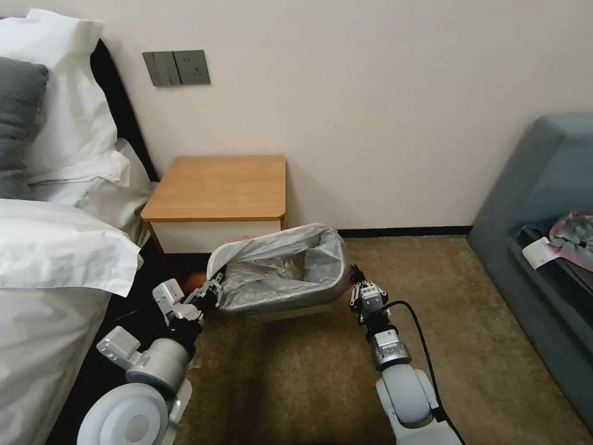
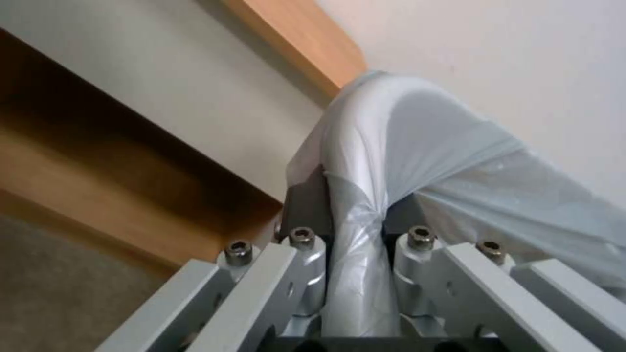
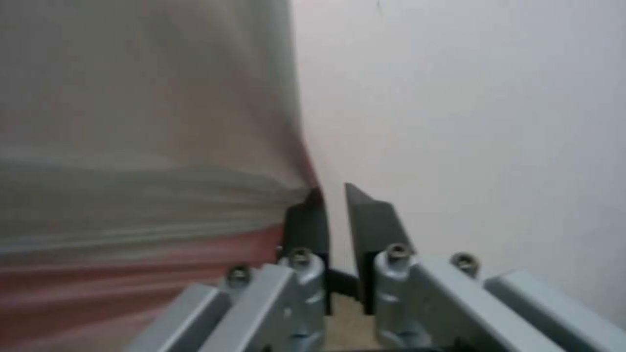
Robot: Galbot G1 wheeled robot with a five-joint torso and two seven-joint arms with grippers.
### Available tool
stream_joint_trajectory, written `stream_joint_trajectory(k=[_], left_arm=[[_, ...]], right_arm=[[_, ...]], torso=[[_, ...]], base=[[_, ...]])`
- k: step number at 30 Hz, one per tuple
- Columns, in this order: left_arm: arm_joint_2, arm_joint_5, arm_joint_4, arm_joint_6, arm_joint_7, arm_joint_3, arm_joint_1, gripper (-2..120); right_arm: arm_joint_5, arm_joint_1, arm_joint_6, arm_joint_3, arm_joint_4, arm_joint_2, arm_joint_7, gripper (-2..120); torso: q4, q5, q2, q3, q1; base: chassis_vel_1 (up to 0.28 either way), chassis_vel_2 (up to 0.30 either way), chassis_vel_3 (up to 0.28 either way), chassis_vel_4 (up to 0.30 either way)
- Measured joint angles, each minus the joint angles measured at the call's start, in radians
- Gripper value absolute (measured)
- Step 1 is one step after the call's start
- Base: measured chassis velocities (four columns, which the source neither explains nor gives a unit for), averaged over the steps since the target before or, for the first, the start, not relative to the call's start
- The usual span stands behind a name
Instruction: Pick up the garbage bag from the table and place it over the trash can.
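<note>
Soft even indoor light; right wrist view blurred, hazy up close.

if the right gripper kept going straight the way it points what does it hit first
Probably the wall. The right gripper sits beside the garbage bag, its fingers slightly apart, with only bare wall ahead; depth is unclear.

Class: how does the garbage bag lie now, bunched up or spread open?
Spread open: the garbage bag gapes over the trash can, with the left claw pinching its edge.
</note>
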Motion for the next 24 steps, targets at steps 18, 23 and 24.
stream_joint_trajectory(k=[18, 23, 24], left_arm=[[0.003, 0.033, 0.048, -0.010, -0.058, -0.013, -0.101, 8], [0.005, 0.046, 0.054, -0.010, -0.057, -0.018, -0.101, 8], [0.006, 0.061, 0.059, -0.012, -0.055, -0.017, -0.101, 8]], right_arm=[[0.189, -0.103, 0.004, -0.002, 0.134, -0.025, -0.109, 78], [0.198, -0.117, -0.004, -0.004, 0.174, -0.024, -0.132, 91], [0.183, -0.122, 0.004, -0.002, 0.188, -0.024, -0.130, 96]], torso=[[0.0000, 0.0001, 0.000, 0.000, 0.000], [0.0001, 0.0001, 0.000, 0.000, 0.000], [0.0000, 0.0000, 0.000, 0.000, 0.000]], base=[[0.000, 0.000, 0.000, 0.000], [0.000, 0.000, 0.000, 0.000], [0.000, 0.000, 0.000, 0.000]])
